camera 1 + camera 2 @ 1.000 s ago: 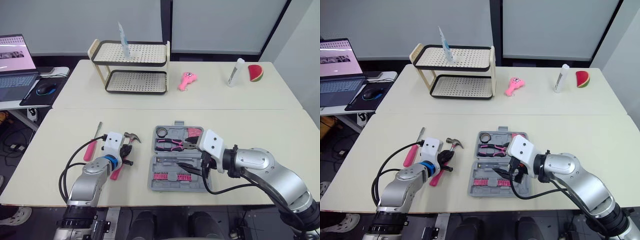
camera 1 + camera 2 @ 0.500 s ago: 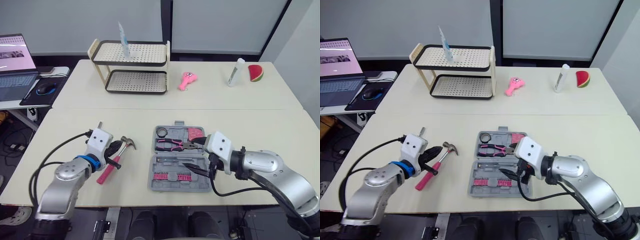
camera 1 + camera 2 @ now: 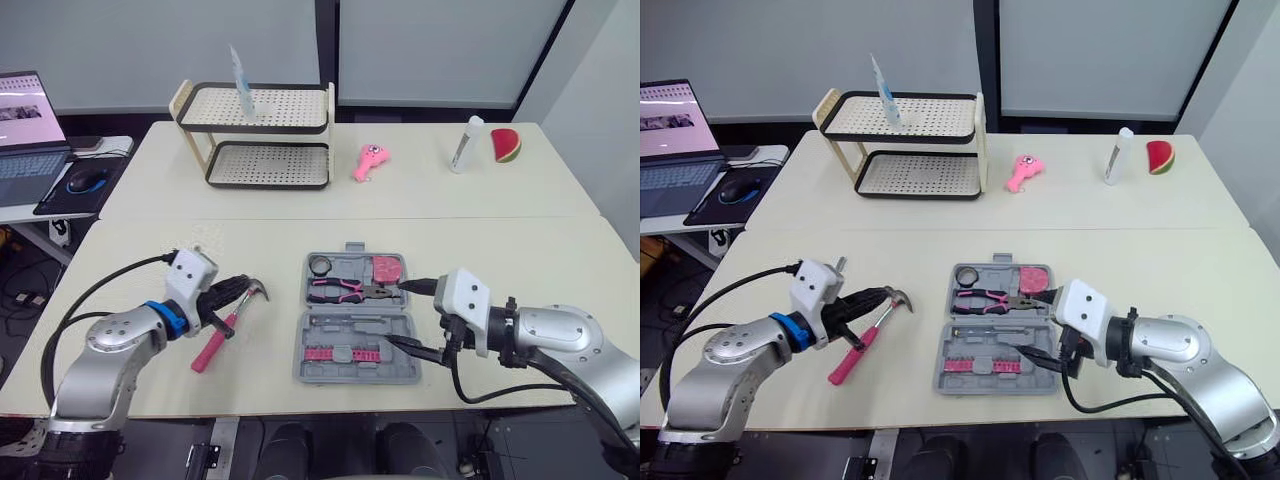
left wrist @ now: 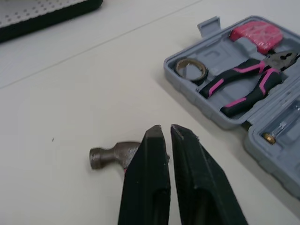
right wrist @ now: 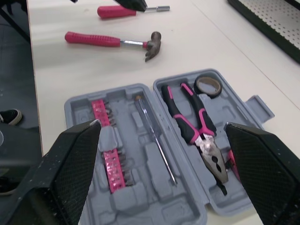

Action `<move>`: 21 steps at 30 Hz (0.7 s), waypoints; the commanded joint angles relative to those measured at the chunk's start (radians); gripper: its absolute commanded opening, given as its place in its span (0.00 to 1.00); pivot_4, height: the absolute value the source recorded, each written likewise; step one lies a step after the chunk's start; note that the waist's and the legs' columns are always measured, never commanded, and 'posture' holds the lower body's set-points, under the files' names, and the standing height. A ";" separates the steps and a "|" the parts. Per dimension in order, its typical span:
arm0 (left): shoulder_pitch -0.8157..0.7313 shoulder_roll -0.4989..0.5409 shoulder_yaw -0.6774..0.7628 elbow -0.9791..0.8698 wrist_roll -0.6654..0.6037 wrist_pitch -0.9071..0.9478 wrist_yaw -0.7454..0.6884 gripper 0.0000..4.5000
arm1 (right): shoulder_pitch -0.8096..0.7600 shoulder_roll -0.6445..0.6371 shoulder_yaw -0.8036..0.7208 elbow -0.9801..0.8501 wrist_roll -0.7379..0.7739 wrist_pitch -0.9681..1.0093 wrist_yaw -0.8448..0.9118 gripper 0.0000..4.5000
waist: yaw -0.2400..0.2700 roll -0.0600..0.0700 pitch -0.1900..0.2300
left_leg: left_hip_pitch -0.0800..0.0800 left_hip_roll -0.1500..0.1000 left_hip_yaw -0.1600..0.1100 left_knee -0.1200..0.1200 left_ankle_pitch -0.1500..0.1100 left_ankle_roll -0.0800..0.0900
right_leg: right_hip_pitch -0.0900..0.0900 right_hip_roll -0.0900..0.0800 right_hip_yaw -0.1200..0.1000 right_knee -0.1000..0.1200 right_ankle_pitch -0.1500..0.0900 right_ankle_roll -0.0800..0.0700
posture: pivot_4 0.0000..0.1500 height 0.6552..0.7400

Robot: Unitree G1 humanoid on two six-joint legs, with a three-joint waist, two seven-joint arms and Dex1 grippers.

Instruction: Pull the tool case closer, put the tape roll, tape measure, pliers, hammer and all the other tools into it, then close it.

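The grey tool case lies open near the table's front edge. In it are a tape roll, pink-handled pliers, a pink tape measure, a clear-handled screwdriver and pink bits. A pink-handled hammer lies flat on the table left of the case. My left gripper hovers shut just above the hammer's neck, its fingertips pointing at the head. My right gripper stands wide open over the case's right edge. A pink screwdriver lies beyond the hammer.
On the far table stand a two-tier rack, a pink toy, a white bottle and a watermelon slice. A laptop and mouse sit on a side desk at the left.
The hammer has slid left and turned as my left arm rose. My right gripper has backed off to the right, from over the case to its right edge.
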 commanded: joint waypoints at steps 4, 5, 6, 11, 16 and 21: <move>-0.004 0.056 0.014 0.149 0.013 -0.071 -0.087 0.56 | -0.052 0.028 0.058 -0.029 -0.002 0.028 -0.027 1.00 | 0.003 0.000 0.000 | 0.000 -0.001 0.000 0.000 0.000 0.000 | 0.000 -0.001 0.000 -0.001 0.000 0.000 | 1.00 0.95; -0.005 0.054 0.001 0.163 0.021 -0.078 -0.092 0.62 | -0.058 0.032 0.066 -0.027 -0.005 0.030 -0.030 1.00 | 0.004 0.000 0.000 | -0.001 -0.001 0.000 0.000 0.000 0.000 | 0.000 -0.001 0.000 -0.001 0.000 0.000 | 1.00 0.95; -0.009 0.049 -0.008 0.174 0.027 -0.083 -0.091 0.69 | -0.062 0.035 0.072 -0.025 -0.006 0.032 -0.033 1.00 | 0.004 0.000 0.000 | -0.001 -0.001 0.000 0.000 0.000 0.000 | 0.000 -0.001 0.000 -0.001 0.000 0.000 | 1.00 0.95; -0.051 -0.019 -0.055 0.220 0.084 -0.110 -0.007 0.99 | -0.068 0.041 0.088 -0.022 -0.015 0.036 -0.045 1.00 | 0.005 0.000 0.000 | -0.001 -0.001 -0.001 0.000 0.000 0.000 | 0.000 -0.002 0.000 -0.001 0.000 0.000 | 1.00 0.95; -0.087 -0.097 -0.108 0.233 0.157 -0.078 0.118 0.99 | -0.063 0.044 0.094 -0.022 -0.025 0.037 -0.046 1.00 | 0.003 0.000 0.000 | -0.001 -0.001 0.000 0.000 0.000 0.000 | 0.000 -0.001 0.000 0.000 0.000 0.000 | 1.00 0.95; -0.101 -0.145 -0.131 0.204 0.183 -0.008 0.197 0.99 | -0.063 0.043 0.095 -0.018 -0.027 0.035 -0.045 1.00 | 0.002 0.000 0.000 | -0.001 -0.001 0.000 0.000 0.000 0.000 | -0.001 -0.001 0.000 0.001 0.000 0.000 | 1.00 0.95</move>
